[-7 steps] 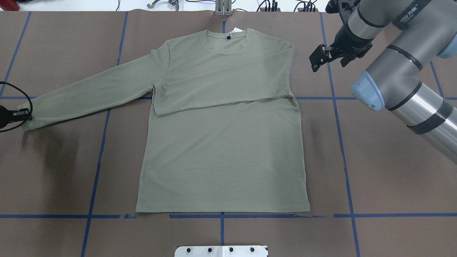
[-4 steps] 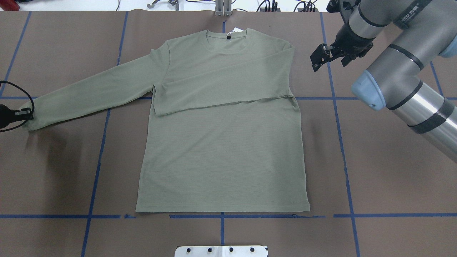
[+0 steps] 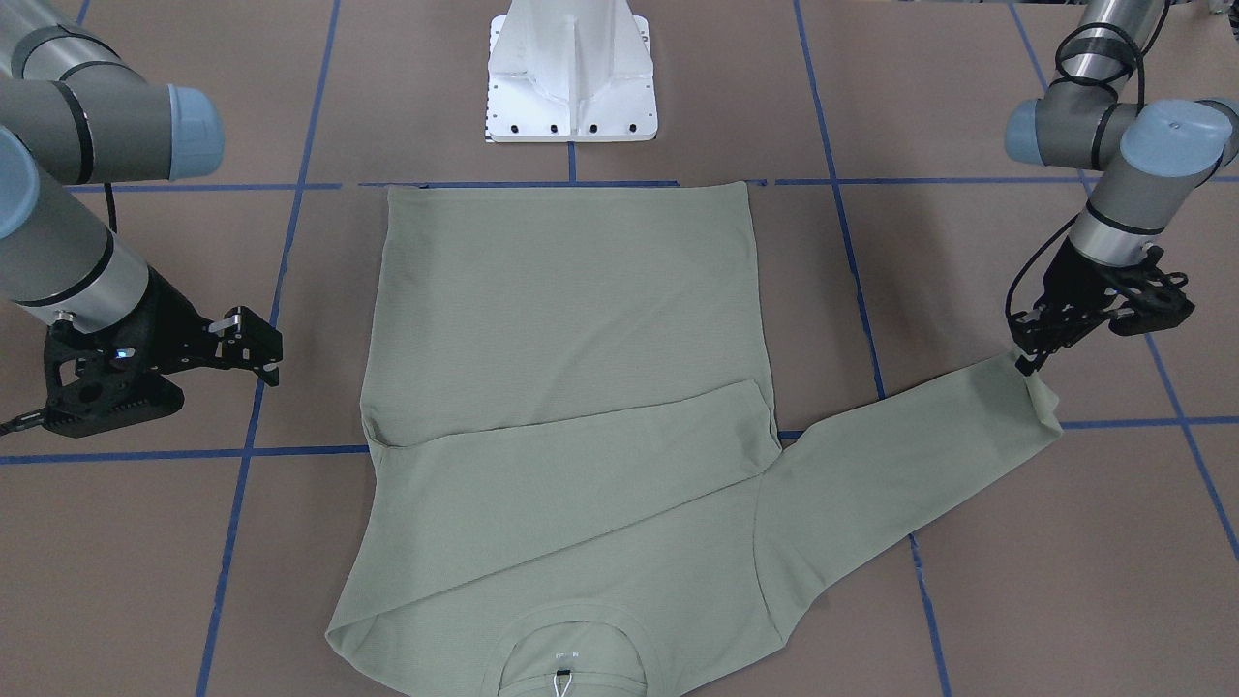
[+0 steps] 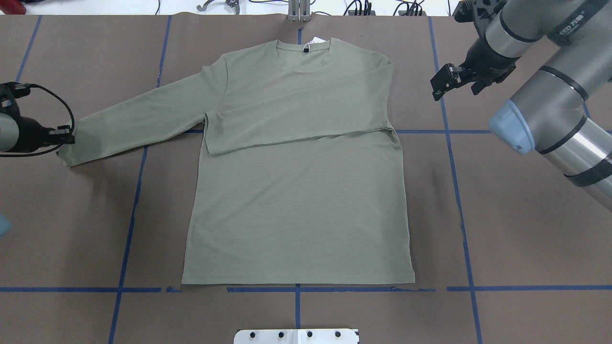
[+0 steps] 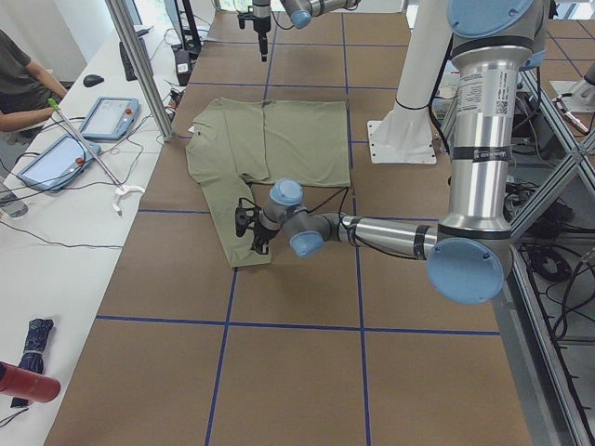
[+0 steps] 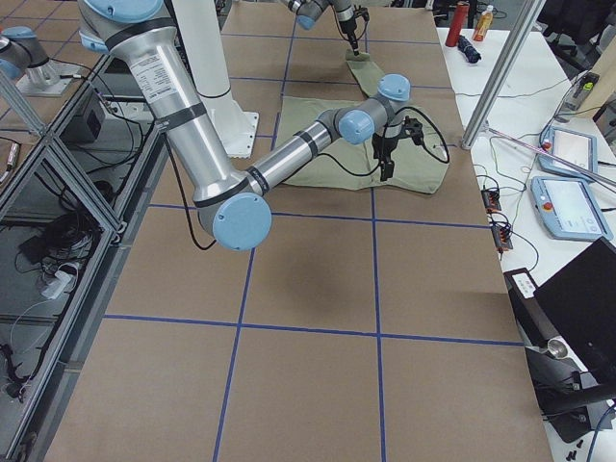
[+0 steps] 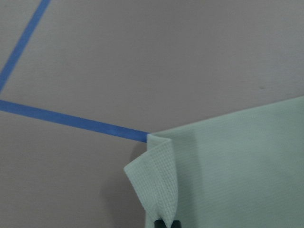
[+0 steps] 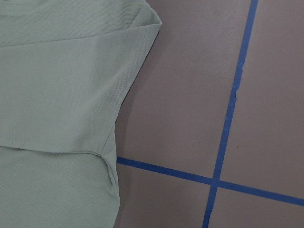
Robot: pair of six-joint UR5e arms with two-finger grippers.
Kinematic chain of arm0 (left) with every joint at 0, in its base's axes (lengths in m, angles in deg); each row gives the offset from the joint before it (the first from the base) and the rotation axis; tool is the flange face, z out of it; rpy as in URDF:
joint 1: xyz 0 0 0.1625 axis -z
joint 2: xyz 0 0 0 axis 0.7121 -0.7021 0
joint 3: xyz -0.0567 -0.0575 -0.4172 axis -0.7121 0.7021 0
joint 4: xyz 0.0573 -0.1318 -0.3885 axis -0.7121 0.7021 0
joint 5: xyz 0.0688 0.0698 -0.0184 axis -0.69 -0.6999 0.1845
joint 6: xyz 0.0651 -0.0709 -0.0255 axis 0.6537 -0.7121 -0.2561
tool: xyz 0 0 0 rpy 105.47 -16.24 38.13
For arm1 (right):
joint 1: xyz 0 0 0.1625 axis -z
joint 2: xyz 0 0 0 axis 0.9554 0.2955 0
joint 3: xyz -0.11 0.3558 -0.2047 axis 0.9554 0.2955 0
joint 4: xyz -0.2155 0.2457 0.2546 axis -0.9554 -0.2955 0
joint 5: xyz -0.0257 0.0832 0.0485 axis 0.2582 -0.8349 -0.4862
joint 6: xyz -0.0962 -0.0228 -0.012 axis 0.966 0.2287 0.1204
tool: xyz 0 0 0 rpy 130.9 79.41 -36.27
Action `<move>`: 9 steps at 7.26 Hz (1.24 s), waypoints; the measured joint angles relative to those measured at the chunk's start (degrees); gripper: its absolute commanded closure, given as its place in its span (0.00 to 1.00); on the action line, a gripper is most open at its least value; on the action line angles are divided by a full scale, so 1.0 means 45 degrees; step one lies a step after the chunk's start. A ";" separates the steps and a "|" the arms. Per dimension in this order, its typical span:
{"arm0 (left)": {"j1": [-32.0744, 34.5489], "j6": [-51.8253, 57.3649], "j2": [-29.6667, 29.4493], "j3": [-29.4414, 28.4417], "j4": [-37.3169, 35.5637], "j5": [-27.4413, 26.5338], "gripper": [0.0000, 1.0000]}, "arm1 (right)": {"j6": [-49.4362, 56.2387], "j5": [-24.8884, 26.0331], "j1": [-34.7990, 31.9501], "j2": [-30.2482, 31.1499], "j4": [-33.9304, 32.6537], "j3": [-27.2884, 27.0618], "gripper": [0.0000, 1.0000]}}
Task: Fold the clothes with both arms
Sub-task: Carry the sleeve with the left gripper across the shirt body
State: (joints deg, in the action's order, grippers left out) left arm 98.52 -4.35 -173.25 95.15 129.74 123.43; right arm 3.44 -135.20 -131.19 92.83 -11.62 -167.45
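The pale green long-sleeved shirt (image 4: 296,205) lies flat on the brown table, collar (image 4: 303,48) at the far edge with a white tag (image 4: 315,40) beside it. One sleeve is folded across the chest (image 3: 542,465). The other sleeve (image 4: 143,119) stretches out to the side. My left gripper (image 4: 68,139) is shut on that sleeve's cuff, which the left wrist view shows curled up and pinched (image 7: 156,190). My right gripper (image 4: 439,87) hovers open and empty beside the shirt's shoulder, apart from the cloth (image 8: 57,95).
The white pedestal base (image 3: 571,77) stands just behind the shirt's hem. Blue tape lines (image 4: 456,191) cross the brown table. A side bench with tablets (image 5: 102,116) and a person's arm (image 5: 23,116) runs along the far edge.
My left gripper has drawn the cuff inward toward the shirt body and slightly farther from the robot. My right gripper has drifted a little outward, away from the shoulder.
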 measured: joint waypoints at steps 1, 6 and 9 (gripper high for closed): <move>0.0019 -0.0016 -0.1470 0.0157 -0.1824 0.0023 1.00 | 0.0005 -0.0057 -0.0113 0.0634 0.0003 -0.0466 0.00; 0.0120 -0.3198 -0.8309 -0.0617 -0.5691 0.0727 1.00 | 0.0245 -0.0095 -0.0570 0.3598 0.0034 -0.2153 0.00; -0.1484 -0.7175 -1.1823 -0.2320 -0.5470 0.1210 1.00 | 0.0254 -0.0074 -0.0681 0.3762 0.0034 -0.2122 0.00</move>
State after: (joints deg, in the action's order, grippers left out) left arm 91.84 -36.64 -226.45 84.71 105.13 128.88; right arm 4.58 -135.54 -134.25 109.76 -11.47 -177.00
